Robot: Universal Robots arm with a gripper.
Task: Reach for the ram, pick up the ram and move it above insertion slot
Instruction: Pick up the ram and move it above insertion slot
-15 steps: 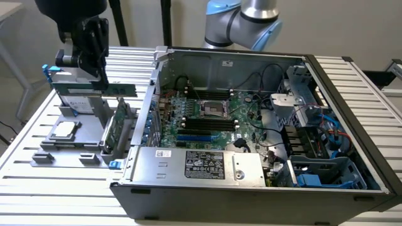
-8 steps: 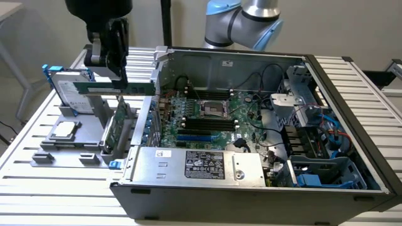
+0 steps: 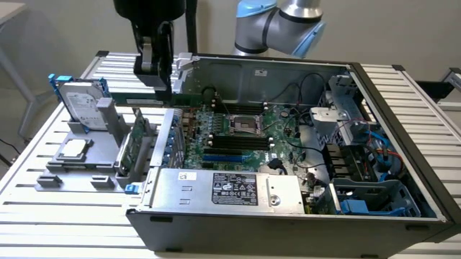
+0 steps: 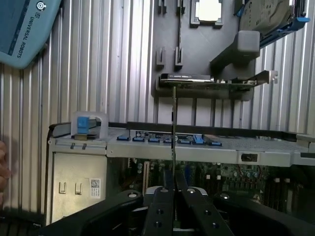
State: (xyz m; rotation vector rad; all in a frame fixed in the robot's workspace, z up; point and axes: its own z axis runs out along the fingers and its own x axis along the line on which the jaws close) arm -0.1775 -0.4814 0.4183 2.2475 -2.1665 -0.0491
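Note:
My black gripper point(image 3: 160, 90) hangs over the far left wall of the open computer case point(image 3: 403, 140) in the exterior view. It is shut on the ram point(image 3: 137, 99), a long thin green stick held level and lifted above the case edge. In the wrist view the ram point(image 4: 173, 123) appears edge-on as a thin line running out from between the two fingers point(image 4: 162, 206), with my gripper point(image 4: 173, 195) clamped near its middle. The dark memory slots point(image 3: 238, 141) lie on the green motherboard, lower and towards the exterior view's right of the ram.
A grey fixture point(image 3: 72, 162) left of the case holds a hard drive in a blue caddy point(image 3: 79, 105), a processor chip point(image 3: 75, 151) and the wider expansion card point(image 3: 137, 143). The power supply point(image 3: 230, 189) fills the case's near side; cables and a drive cage point(image 3: 374, 199) crowd its right.

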